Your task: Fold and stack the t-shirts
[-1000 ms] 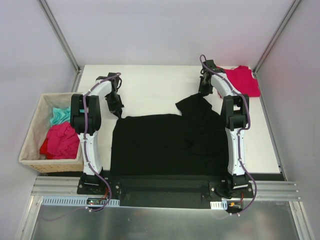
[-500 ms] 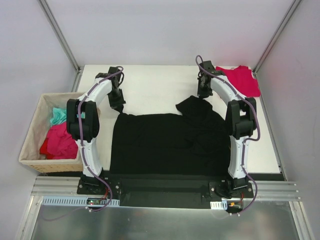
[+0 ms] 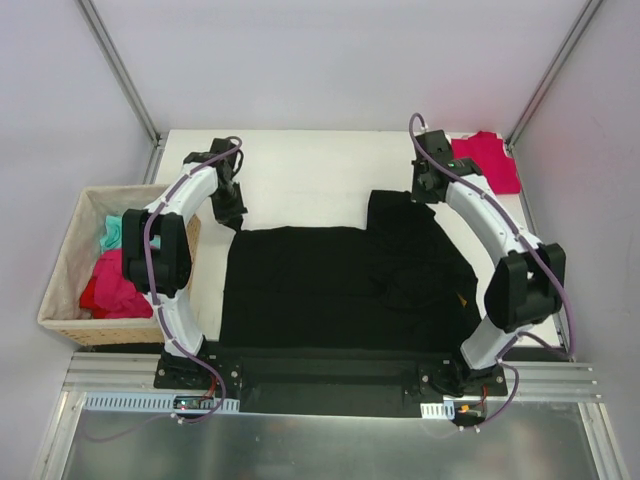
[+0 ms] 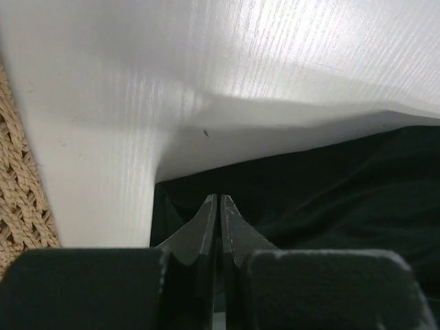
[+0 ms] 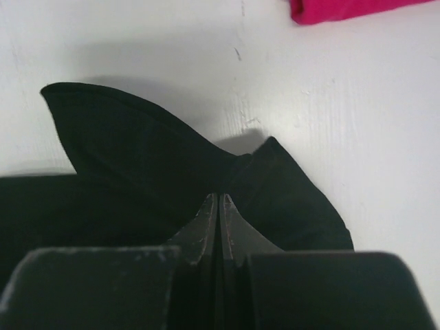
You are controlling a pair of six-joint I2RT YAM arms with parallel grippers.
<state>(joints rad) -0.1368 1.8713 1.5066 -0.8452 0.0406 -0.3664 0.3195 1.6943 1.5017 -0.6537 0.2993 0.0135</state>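
At the black shirt's [image 3: 330, 285] far corners, the left gripper [image 4: 220, 199] and right gripper [image 5: 220, 198] pinch cloth; the right one is higher and moving faster.

We see a white rectangular tabletop [image 3: 320, 165] enclosed by pale grey walls, with slanted silver metal posts [image 3: 118, 68] at its far corners. Just beside its left edge stands a woven tan rectangular basket [image 3: 100, 330]. It holds crumpled teal cloth [image 3: 115, 232] and, nearer us, crumpled pinkish-red cloth [image 3: 108, 285].
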